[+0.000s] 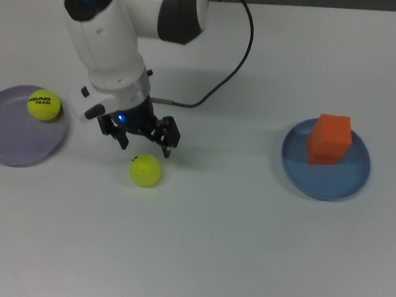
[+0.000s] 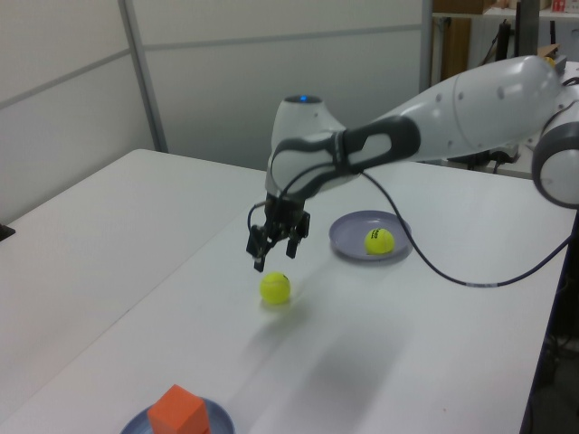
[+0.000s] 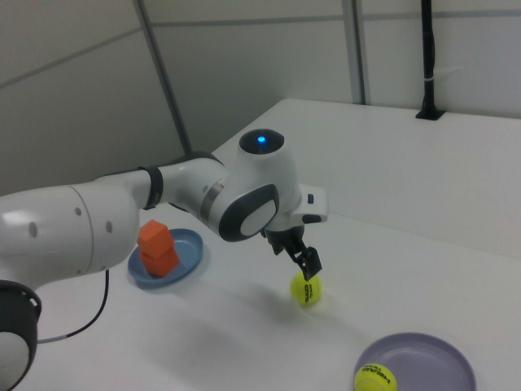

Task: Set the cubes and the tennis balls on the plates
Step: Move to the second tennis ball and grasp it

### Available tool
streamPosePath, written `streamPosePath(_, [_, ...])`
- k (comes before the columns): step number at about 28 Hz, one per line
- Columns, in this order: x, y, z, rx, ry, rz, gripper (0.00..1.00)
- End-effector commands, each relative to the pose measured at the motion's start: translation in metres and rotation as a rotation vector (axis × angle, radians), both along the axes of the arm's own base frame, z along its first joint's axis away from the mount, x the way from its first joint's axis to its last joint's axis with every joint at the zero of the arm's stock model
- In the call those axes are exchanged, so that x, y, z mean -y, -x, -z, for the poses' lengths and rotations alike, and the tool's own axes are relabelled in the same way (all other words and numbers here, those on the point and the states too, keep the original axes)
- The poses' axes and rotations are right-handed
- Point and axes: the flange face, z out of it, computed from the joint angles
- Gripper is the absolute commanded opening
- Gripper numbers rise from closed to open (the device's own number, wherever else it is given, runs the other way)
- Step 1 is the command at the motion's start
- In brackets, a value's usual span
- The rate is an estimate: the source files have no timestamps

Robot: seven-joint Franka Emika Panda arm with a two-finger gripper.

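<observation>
A loose tennis ball (image 1: 145, 170) lies on the white table. My gripper (image 1: 146, 144) hovers open just above it, nothing between its fingers; in the left view the gripper (image 2: 270, 255) hangs slightly over the ball (image 2: 275, 287). A second tennis ball (image 1: 44, 105) rests on the lavender plate (image 1: 10, 144) at the top view's left. At the top view's right, an orange cube (image 1: 330, 138) stands on the blue plate (image 1: 330, 183). In the right view the orange shape (image 3: 157, 248) looks like two cubes stacked.
The arm's black cable (image 1: 215, 89) trails over the table behind the gripper. The white table's far edge (image 1: 314, 7) runs along the top view's upper side. In the left view a second white table (image 2: 81, 226) stands to the left.
</observation>
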Motion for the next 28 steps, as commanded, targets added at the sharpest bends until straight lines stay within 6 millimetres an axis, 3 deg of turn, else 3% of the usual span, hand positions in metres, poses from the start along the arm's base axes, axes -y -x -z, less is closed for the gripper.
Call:
streamPosePath(1, [-0.001, -0.009, 0.007, 0.012, 0.050, 0.007, 1.00])
streamPosePath(10, [-0.001, -0.014, 0.035, 0.008, 0.069, 0.005, 1.00])
streamPosePath(12, [-0.001, -0.015, 0.053, -0.003, 0.080, 0.003, 1.00])
streamPosePath(15, [0.000, -0.017, 0.063, 0.001, 0.084, 0.013, 1.00])
streamPosePath(19, [0.000, -0.018, 0.071, 0.000, 0.089, 0.016, 1.00])
streamPosePath(20, [-0.001, -0.018, 0.070, 0.001, 0.089, 0.014, 0.94])
streamPosePath(22, [-0.002, -0.018, 0.070, 0.002, 0.084, 0.020, 0.67])
streamPosePath(23, [-0.001, -0.018, 0.069, -0.001, 0.077, 0.036, 0.25])
streamPosePath(24, [-0.002, -0.018, 0.069, -0.003, 0.072, 0.049, 0.06])
streamPosePath(25, [0.000, -0.018, 0.068, -0.002, 0.068, 0.062, 0.00])
streamPosePath(28, [0.008, -0.020, 0.050, 0.018, 0.058, 0.102, 0.00])
